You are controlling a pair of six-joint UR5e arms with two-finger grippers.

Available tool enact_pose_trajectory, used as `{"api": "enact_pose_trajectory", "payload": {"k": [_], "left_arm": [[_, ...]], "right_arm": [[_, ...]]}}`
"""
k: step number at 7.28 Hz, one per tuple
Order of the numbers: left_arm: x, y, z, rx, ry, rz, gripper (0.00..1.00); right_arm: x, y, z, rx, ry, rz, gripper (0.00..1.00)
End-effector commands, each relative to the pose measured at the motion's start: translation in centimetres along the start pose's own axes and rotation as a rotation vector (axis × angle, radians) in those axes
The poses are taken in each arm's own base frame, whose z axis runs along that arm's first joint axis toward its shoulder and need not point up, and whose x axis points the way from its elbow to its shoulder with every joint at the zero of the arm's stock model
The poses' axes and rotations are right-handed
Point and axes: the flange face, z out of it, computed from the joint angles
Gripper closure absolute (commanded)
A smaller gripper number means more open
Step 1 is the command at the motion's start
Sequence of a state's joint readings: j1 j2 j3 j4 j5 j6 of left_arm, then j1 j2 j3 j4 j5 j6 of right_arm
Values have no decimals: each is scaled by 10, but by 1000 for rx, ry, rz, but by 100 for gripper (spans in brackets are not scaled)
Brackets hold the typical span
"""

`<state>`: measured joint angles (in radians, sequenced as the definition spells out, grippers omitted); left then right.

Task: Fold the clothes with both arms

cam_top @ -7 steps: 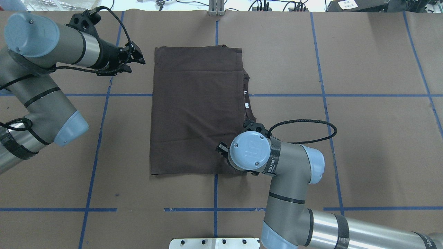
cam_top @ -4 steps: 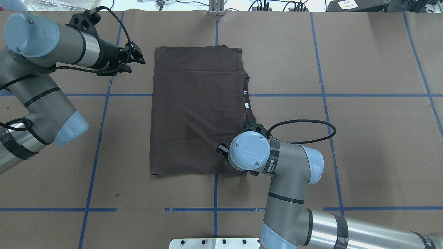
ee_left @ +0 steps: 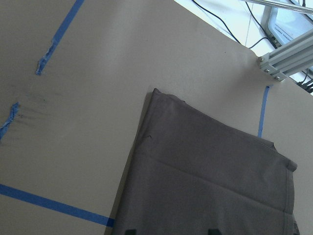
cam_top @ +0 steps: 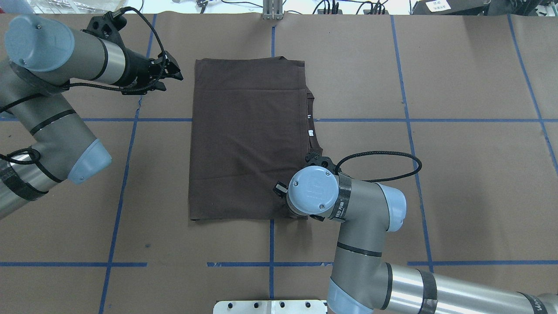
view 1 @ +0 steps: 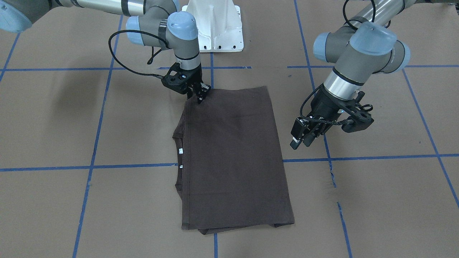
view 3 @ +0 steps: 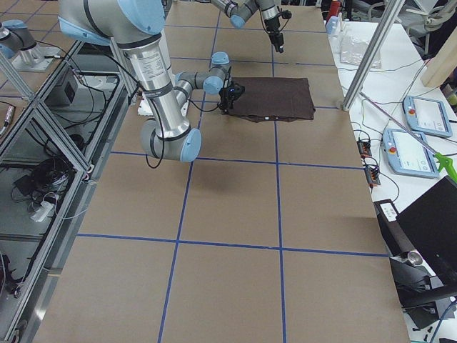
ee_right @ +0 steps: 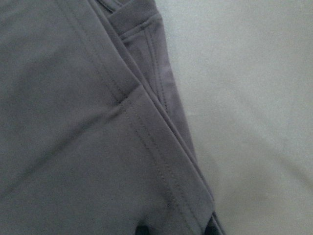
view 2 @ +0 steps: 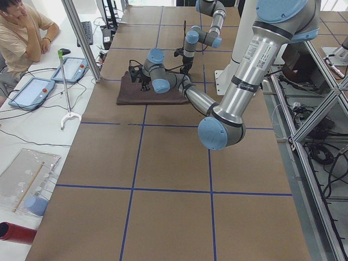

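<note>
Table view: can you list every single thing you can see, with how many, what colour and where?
dark brown folded cotton T-shirt: one, dark brown, flat mid-table.
small white neck tags: two, white, at the shirt's collar edge.
brown paper-covered table: one, brown, under everything.
blue tape lines: many, blue, a grid on the table.
white metal base: one, white, at the robot's table edge.
pale blue tablets: two, on the side desk.
seated person: one, at that desk.
left silver-and-grey robot arm; right silver-and-grey robot arm: two.
left gripper: black, jaws open, beside the shirt.
right gripper: black, jaws apart at the shirt's corner.
</note>
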<state>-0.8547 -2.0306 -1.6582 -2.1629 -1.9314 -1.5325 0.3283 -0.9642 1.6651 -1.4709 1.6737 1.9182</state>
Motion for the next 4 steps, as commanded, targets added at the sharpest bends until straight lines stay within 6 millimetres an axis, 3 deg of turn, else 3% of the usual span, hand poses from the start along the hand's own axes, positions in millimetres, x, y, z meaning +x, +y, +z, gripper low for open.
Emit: {"api": "enact_pose_trajectory", "payload": {"k": [1,4], "left_arm": [[1,0,-3,1,3,1,42],[4,4,-7,-2,-20,-7,42]], "right_arm": [[-8,4,-7,-6,-12,-4,100],[-13,0,-12,-1,-20,4,100]]}}
